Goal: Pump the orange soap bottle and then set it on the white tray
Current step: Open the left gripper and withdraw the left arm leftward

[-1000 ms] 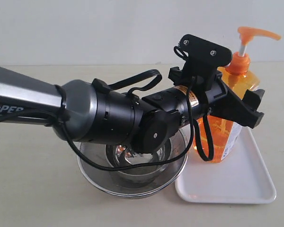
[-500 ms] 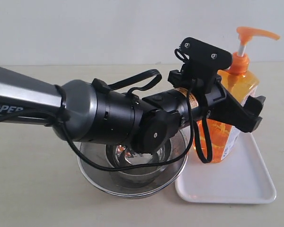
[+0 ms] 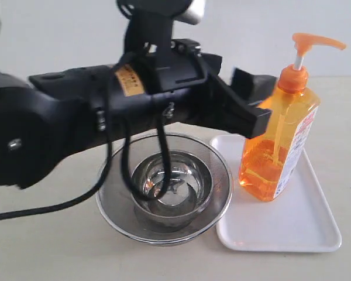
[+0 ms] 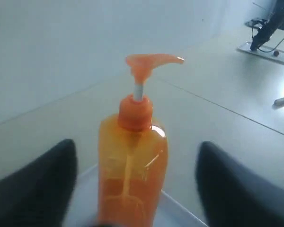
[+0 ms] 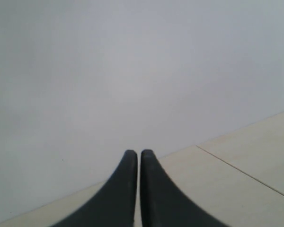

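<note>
Looks like the tail of the placing step. Orange soap bottle point(image 3: 279, 146) upright on the white tray point(image 3: 304, 228), next to the steel strainer point(image 3: 164, 187), pump head raised. Left pincer point(image 3: 258, 102) spread, just beside the bottle's shoulder, pinching nothing. Right pincer point(image 5: 137, 163) pressed together, aimed at a bare wall. Next, probably: drawing the left arm clear without brushing the spout. No telling about the pumping.

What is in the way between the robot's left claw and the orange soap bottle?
Nothing visible. The left gripper is open, with the orange soap bottle right in front of it and a finger off to each side, not touching. The bottle already stands on the white tray.
</note>
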Controlling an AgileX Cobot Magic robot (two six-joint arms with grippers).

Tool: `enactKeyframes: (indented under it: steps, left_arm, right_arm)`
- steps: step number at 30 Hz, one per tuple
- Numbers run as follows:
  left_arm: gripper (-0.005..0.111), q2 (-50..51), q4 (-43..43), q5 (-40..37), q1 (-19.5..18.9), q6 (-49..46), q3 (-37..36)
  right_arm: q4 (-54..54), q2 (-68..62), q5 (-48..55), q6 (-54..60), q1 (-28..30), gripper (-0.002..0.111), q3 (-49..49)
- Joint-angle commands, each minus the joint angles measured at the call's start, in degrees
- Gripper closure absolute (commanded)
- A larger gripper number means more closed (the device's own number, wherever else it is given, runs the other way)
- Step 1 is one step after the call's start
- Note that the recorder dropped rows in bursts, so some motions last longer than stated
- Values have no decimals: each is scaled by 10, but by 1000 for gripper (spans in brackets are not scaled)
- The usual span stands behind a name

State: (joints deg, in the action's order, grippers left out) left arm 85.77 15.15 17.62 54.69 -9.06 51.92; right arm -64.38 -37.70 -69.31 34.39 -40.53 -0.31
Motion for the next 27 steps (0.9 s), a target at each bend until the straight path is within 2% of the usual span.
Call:
enactKeyframes:
  steps: [1, 4, 9, 17, 27]
  left_arm:
    - [101, -79, 25, 22, -3, 2, -69]
    - [102, -134, 55, 21, -16, -9, -115]
    - [102, -212, 65, 20, -16, -15, -166]
    - [102, -326, 129, 12, -16, -166, -208]
    - [102, -505, 349, 21, -31, -375, -280]
  right_arm:
    - [3, 4, -6, 3, 0, 109, 3]
    - [3, 4, -6, 3, 0, 109, 3]
    - [3, 4, -6, 3, 0, 109, 3]
    - [3, 4, -6, 3, 0, 109, 3]
    - [3, 4, -6, 3, 0, 109, 3]
